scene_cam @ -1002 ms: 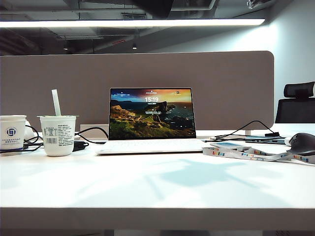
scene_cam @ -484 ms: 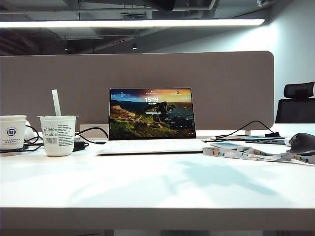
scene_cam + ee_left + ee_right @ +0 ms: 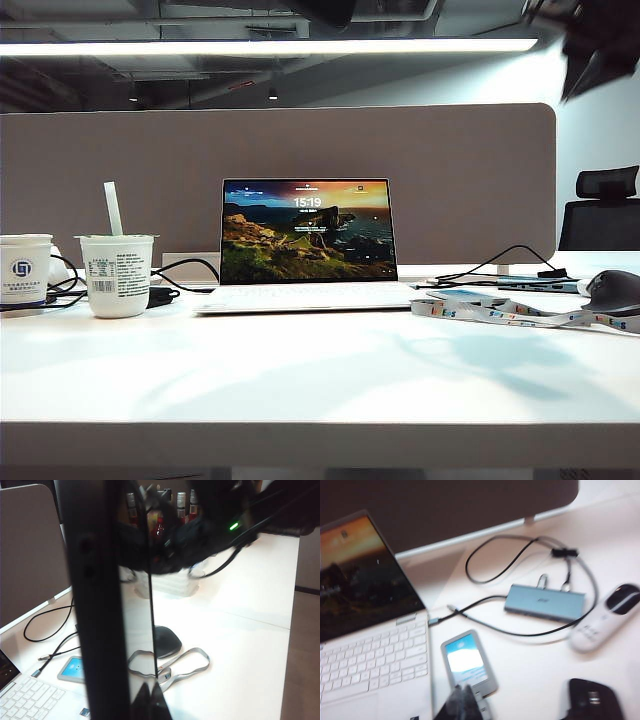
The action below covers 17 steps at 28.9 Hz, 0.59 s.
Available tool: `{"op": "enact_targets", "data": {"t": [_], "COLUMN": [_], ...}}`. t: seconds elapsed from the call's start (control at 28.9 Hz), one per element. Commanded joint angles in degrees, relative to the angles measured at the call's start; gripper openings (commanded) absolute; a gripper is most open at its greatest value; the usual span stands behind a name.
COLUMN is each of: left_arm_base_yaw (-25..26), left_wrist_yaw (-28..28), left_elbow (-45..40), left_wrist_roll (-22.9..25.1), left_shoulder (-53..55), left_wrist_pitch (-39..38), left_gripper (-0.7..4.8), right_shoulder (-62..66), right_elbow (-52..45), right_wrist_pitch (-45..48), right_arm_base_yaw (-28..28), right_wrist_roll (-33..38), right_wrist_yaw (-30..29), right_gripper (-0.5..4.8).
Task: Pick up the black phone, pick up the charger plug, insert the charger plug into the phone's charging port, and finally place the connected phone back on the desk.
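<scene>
Right gripper (image 3: 462, 702): fingertips pressed together, nothing between them. You see them at the edge of the right wrist view, over the white desk (image 3: 300, 380) near a small blue-screened card (image 3: 468, 662).

Change: a second ago the exterior view showed no arm. Now a dark, blurred mass of the right arm (image 3: 595, 45) has dropped in at 1 o'clock of that view, and the shadows on the desk have slid toward 3 o'clock. Read that as your approach to the cable side having begun.

Charger plug (image 3: 451, 608): looks to be the small silver tip on the thin black cable, lying on the desk off the laptop's (image 3: 308, 235) 3 o'clock side, between it and the grey-blue hub (image 3: 545, 601). Blur makes this uncertain. Not yet picked up.

Left gripper (image 3: 150, 700): closed on the black phone (image 3: 100, 605), which stands on end, filling the left wrist view, well above the desk. Only the phone's end shows in the exterior view.

Charging port: can't make it out.

Judgement: phone pickup done; plug pickup next, and you'll need those shut jaws opened first.
</scene>
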Motion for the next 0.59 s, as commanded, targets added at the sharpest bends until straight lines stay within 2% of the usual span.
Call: {"op": "enact_targets", "data": {"t": [0.03,0.07,0.14,0.45,0.59], "left_arm_base_yaw": [0.0,0.0,0.0,-0.1,-0.1], "left_wrist_yaw": [0.4,0.4,0.4,0.4,0.4], "left_elbow": [0.4,0.4,0.4,0.4,0.4], "left_wrist_roll": [-0.2,-0.2,-0.2,-0.9,-1.4], "left_shoulder": [-0.5,-0.6,-0.7,-0.6,-0.6], "left_wrist_pitch": [1.9,1.8,1.7,1.6,1.5], "left_gripper": [-0.07,-0.07,-0.07,-0.06,-0.07], "right_shoulder": [3.0,4.3,6.6,15.6,19.1], "right_elbow": [0.2,0.2,0.2,0.3,1.9], "right_wrist_pitch": [2.8,3.1,3.8,15.8,16.7], "right_arm_base_yaw": [0.0,0.0,-0.2,-1.2,-1.2], "right_wrist_roll": [1.8,4.8,10.4,22.3,27.0], "right_wrist_yaw": [-0.2,-0.2,-0.2,2.4,2.5], "right_gripper": [1.28,2.03,2.68,2.66,2.66]}}
